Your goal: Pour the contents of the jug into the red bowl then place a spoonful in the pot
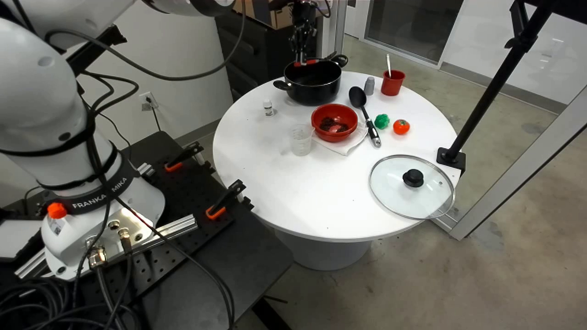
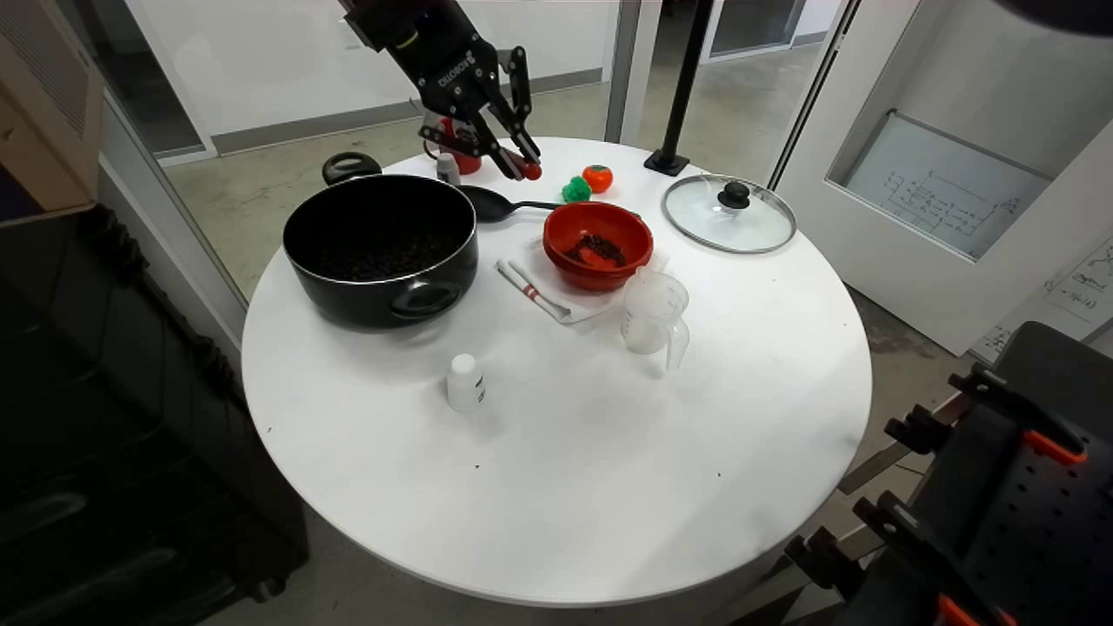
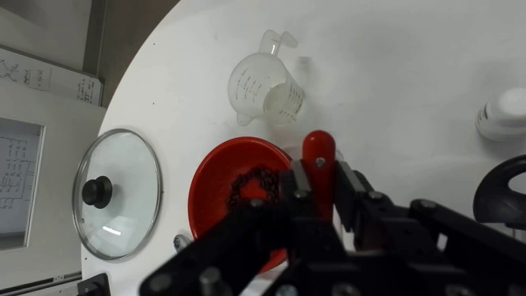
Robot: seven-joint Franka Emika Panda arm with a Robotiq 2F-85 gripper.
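Observation:
My gripper [image 3: 319, 176] is shut on the handle of a red-handled utensil [image 3: 319, 146], raised above the table. The utensil's head cannot be made out. In an exterior view the gripper [image 2: 524, 165] appears to the right of the black pot [image 2: 374, 304], whose bottom holds dark beans. The red bowl [image 1: 332, 136] stands on a folded cloth with dark beans inside. It shows below and left of the gripper in the wrist view, partly covered by the fingers. The clear jug [image 3: 259, 84] stands upright beside the bowl and looks drained of contents.
A black ladle [image 1: 359, 98] lies by the bowl, near a green toy vegetable [image 1: 381, 121] and a tomato [image 1: 401, 127]. A red cup [image 1: 393, 85], grey shaker [image 1: 369, 86], white bottle [image 2: 465, 382] and glass lid [image 2: 729, 222] also stand or lie on the round table [image 2: 556, 487].

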